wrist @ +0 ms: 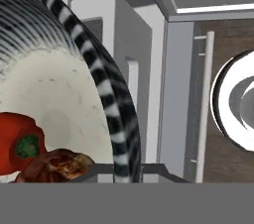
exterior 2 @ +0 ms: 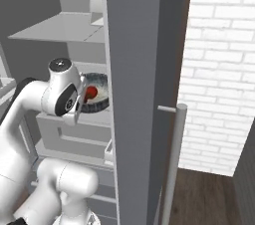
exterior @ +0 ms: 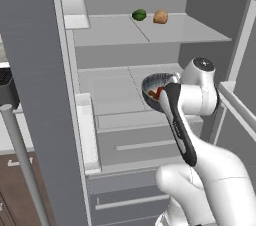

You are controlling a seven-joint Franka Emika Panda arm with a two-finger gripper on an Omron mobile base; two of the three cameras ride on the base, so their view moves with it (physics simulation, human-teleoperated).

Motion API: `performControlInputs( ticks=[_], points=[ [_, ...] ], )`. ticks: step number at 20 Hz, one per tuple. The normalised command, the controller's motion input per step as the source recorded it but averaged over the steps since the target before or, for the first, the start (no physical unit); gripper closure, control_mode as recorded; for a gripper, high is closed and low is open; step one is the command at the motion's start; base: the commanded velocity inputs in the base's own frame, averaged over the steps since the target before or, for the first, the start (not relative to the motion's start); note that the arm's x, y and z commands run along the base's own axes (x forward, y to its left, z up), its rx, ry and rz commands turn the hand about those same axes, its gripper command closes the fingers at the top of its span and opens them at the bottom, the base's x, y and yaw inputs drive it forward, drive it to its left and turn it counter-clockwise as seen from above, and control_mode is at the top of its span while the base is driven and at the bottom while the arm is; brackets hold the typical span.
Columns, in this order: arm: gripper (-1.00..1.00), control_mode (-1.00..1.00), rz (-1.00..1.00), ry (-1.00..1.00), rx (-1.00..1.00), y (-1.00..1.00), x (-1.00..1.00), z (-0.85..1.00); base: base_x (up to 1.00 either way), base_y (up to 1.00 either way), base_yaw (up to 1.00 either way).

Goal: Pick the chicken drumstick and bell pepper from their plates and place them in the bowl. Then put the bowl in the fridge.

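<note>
Pepper [wrist: 20, 141] and drumstick [wrist: 57, 164] ride loose in the rigid bowl [wrist: 106, 94], pinched at its rim by the hand [wrist: 116, 171], likely tippy, before the fridge shelf [exterior: 112, 87].

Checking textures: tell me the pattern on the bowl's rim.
Black and white stripes on the bowl, clearest in the hand view.

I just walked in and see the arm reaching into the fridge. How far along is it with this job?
The filling looks done: the bell pepper and the chicken drumstick both lie inside the bowl. In hand now: the hand grips the bowl's rim and holds it in front of the open fridge, about level with its middle shelf. Left to do: set the bowl down on a shelf and let go.
</note>
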Motion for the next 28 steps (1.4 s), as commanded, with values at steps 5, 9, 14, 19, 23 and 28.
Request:
performControlInputs(
  ticks=[5, 9, 14, 19, 23, 28],
  points=[
    [1.00, -1.00, 0.00, 0.00, 0.00, 0.00, 0.67, -0.18, 0.00, 0.00, 0.00],
    [1.00, -1.00, 0.00, 0.01, 0.00, -0.04, 0.63, -0.13, 0.00, 0.00, 0.00],
    [1.00, -1.00, 0.00, 0.01, 0.00, -0.03, 0.59, -0.08, 0.00, 0.00, 0.00],
    [1.00, -1.00, 0.00, 0.00, 0.00, 0.00, 0.39, -0.14, 0.00, 0.00, 0.00],
    [1.00, -1.00, 0.00, 0.01, 0.00, 0.00, 0.25, -0.37, 0.00, 0.00, 0.00],
    [1.00, -1.00, 0.00, 0.01, 0.00, 0.00, 0.26, -0.37, 0.00, 0.00, 0.00]
  ],
)
